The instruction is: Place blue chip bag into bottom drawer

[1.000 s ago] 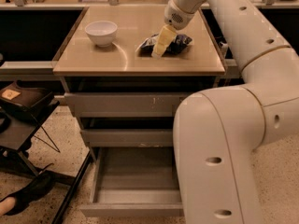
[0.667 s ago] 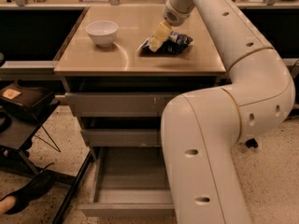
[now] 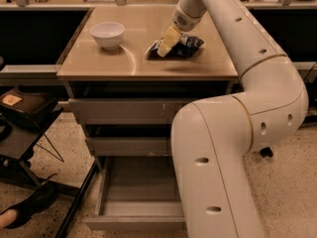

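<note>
The small shiny dark-blue foil chip bag (image 3: 187, 46) is seen lying on the flat tan worktop (image 3: 124, 63), in its right half, nearer the near edge than the far edge and well clear of the right edge. The cream-coloured gripper (image 3: 163, 49) of the large white jointed robot arm (image 3: 247, 48) is set at a slant against the left end of the bag, with its tip pointed towards the near left corner. Whether the gripper is clenched on the bag or released cannot be told. A round white ceramic bowl (image 3: 108, 34) is placed upright in the left half of the worktop, towards the far left corner and apart from the bag. Three grey metal drawers are stacked under the near edge. The top drawer front (image 3: 119, 111), marked with pale scratches, and the shorter plain drawer front (image 3: 129, 146) below it are pulled out slightly. The deep grey metal bottom drawer (image 3: 141, 192) is drawn out farthest, with its flat floor exposed, and its right side is hidden by the lower part of the arm
</note>
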You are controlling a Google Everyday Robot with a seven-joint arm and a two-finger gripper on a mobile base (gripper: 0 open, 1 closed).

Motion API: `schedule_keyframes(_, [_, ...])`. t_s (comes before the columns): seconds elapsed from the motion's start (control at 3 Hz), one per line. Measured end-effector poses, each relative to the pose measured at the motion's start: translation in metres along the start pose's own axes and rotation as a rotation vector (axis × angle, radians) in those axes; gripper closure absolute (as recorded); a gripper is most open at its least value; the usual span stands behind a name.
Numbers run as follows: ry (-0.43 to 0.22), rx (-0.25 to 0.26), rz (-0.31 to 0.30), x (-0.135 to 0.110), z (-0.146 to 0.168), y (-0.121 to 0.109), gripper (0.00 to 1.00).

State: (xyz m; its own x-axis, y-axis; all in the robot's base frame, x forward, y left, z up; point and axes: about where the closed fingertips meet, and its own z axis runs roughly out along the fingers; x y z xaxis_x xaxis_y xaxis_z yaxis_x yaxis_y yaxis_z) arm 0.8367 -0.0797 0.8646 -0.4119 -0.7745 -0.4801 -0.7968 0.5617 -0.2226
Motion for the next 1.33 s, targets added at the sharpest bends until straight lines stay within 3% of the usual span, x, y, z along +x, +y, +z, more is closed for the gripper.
schedule_keyframes(0.33, [0.0,0.0,0.0,0.0,0.0,0.0,0.18])
schedule_keyframes(1.33, [0.0,0.0,0.0,0.0,0.0002,0.0001,0.88])
